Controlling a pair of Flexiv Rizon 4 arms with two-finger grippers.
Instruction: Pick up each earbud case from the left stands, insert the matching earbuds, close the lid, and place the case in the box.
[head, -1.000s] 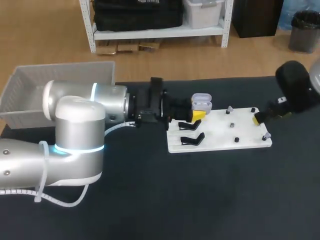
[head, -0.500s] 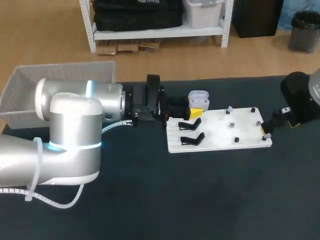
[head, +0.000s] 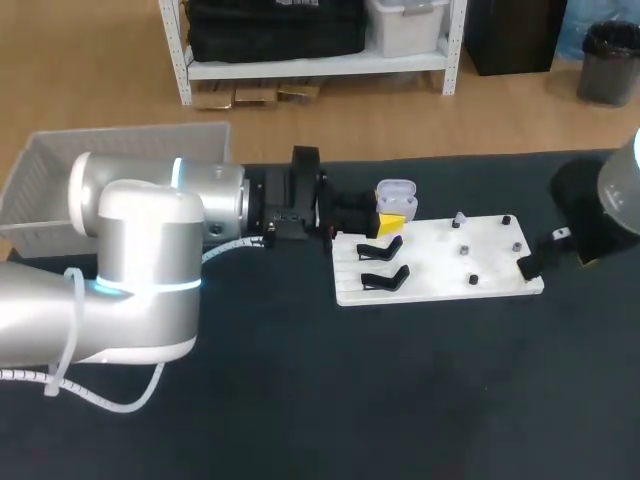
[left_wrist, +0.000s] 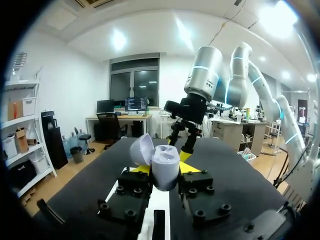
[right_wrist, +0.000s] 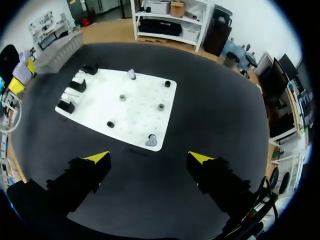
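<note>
My left gripper (left_wrist: 167, 171) is closed on the small white earbud case (left_wrist: 165, 161). The two yellow tips press it from both sides, and its round lid stands open. The case hangs in the air, just beside the corner of the flat white board (head: 440, 262), where the three black stands (head: 385, 277) sit. All three stands carry nothing.

My right gripper (right_wrist: 149, 157) is wide open and holds nothing. It hovers over the dark desk (head: 300, 400), near the opposite end of the board. Some small grey and black pieces (right_wrist: 122, 97) stand on the board (I cannot tell what they are). The pale plastic box (head: 50, 180) is at the desk's far left corner, behind my left arm.
</note>
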